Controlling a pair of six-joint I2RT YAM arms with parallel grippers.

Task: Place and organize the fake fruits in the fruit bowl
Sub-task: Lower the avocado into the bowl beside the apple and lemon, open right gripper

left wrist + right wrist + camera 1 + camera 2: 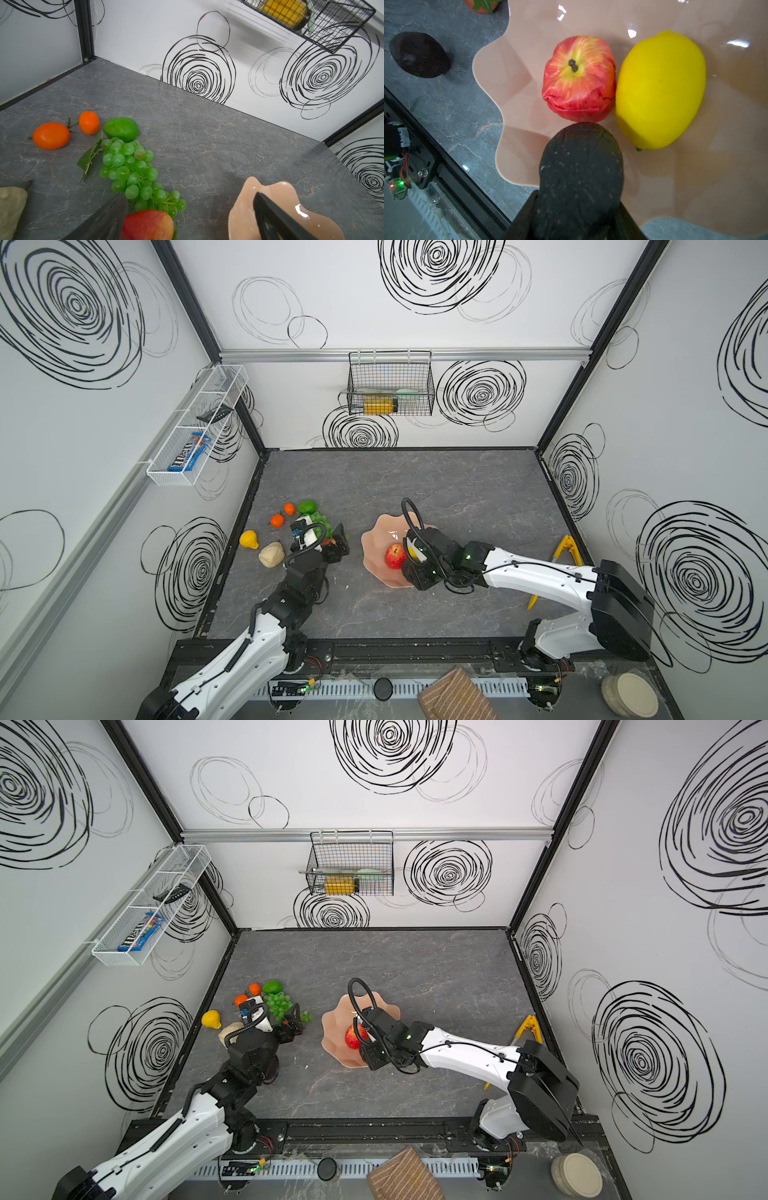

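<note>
My right jaws are clamped part-way shut on a dark, speckled, egg-shaped plastic fruit (581,176). Its long axis runs straight out from them, tip at the streaked red plastic apple (579,79) (touching, I think). A glossy yellow lemon (660,89) sits beside that apple in the wavy-rimmed peach-pink bowl (517,149). The left jaws gape empty around a red-yellow fruit (147,225) on the grey counter (207,145).

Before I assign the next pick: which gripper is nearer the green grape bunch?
Left. The left gripper hangs open just beside the grape bunch, over a red fruit; the right gripper is farther off over the fruit bowl, gripping a dark fruit.
</note>
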